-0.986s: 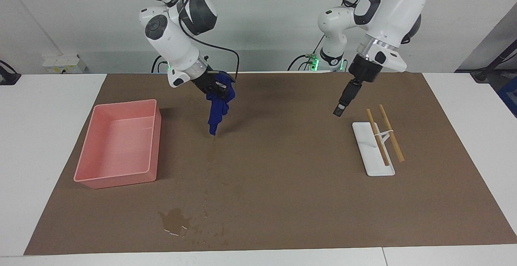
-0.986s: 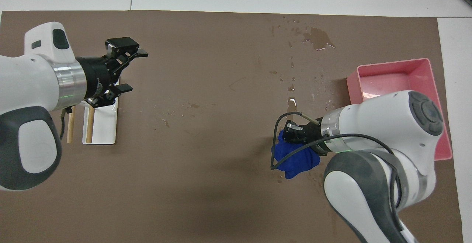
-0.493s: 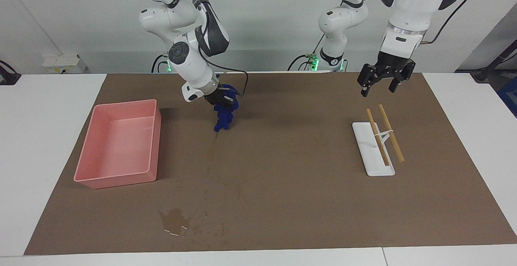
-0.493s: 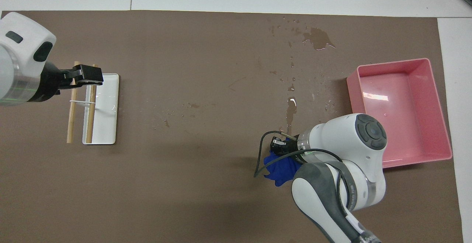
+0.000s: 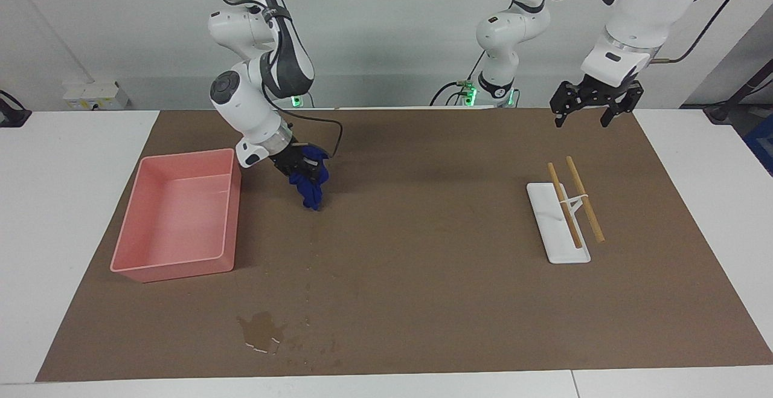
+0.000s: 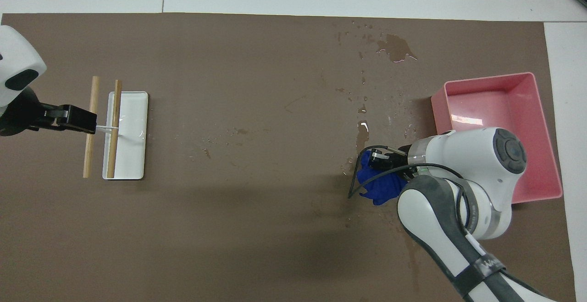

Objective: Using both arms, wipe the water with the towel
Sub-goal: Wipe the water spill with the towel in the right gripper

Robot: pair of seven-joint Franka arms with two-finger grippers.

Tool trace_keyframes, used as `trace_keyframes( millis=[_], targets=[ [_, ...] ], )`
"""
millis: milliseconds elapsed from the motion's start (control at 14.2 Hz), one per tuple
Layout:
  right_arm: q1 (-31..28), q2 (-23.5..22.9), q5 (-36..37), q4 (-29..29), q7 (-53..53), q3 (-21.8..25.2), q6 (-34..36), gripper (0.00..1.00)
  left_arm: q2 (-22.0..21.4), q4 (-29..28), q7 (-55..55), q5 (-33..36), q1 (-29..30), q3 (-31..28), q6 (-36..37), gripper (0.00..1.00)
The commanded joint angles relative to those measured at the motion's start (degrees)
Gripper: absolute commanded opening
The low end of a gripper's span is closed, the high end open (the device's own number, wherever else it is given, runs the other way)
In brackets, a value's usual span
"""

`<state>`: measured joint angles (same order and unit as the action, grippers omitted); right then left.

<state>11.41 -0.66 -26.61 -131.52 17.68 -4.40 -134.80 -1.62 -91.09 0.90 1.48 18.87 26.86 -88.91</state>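
Towel [image 5: 309, 188] bunched in right claw [image 5: 307, 174], hanging below, tip at mat [image 5: 423, 301].

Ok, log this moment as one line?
right tool: shut on towel, towel on mat beside pink tray | left tool: open, raised over mat, waits | puddle: unwiped

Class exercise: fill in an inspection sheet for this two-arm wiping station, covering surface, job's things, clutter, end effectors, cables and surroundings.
Surface: brown mat on a white table.
Job's things: bunched royal-blue cloth towel held up; faint damp specks of water and a glossy puddle.
Clutter: pink rectangular plastic tray; white rectangular holder with two wooden sticks.
End effectors: right end effector shut on the towel beside the tray; left end effector open, waiting above the mat's edge.
Cables: black cable at the right wrist.
Surroundings: grey wall.
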Motion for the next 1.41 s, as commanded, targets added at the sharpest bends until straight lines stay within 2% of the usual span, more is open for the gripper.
trace_keyframes(
  millis=[0,70,141,704,1056,1338],
  targets=[
    [0.5,-3.3,1.0,0.8,0.3,-0.5,-3.4,0.0,0.7,2.1,-0.7,0.8,-15.9,-17.4,2.2,1.0],
    [0.5,-4.5,1.1,0.8,-0.4,-0.5,-3.7,0.0,0.7,2.1,-1.2,0.6,-19.9,-21.5,2.3,1.0],
    [0.0,-5.8,1.1,0.7,-1.5,-0.5,-4.6,0.0,0.5,2.2,-2.3,0.7,-20.5,-21.8,2.4,1.0],
    [1.2,-9.4,1.1,1.5,-5.2,-0.5,-11.1,0.0,0.1,2.0,-3.7,0.6,-18.8,-20.0,2.0,1.0],
    [0.2,-18.8,4.1,10.0,-7.3,-0.4,-14.4,0.0,-1.0,-0.8,-3.2,0.5,-19.0,-20.1,1.8,1.0],
    [-1.1,-27.1,7.4,21.7,-8.1,-0.3,-14.4,0.0,-1.4,-1.1,-3.2,0.5,-18.9,-20.1,1.9,1.0]
  ],
)
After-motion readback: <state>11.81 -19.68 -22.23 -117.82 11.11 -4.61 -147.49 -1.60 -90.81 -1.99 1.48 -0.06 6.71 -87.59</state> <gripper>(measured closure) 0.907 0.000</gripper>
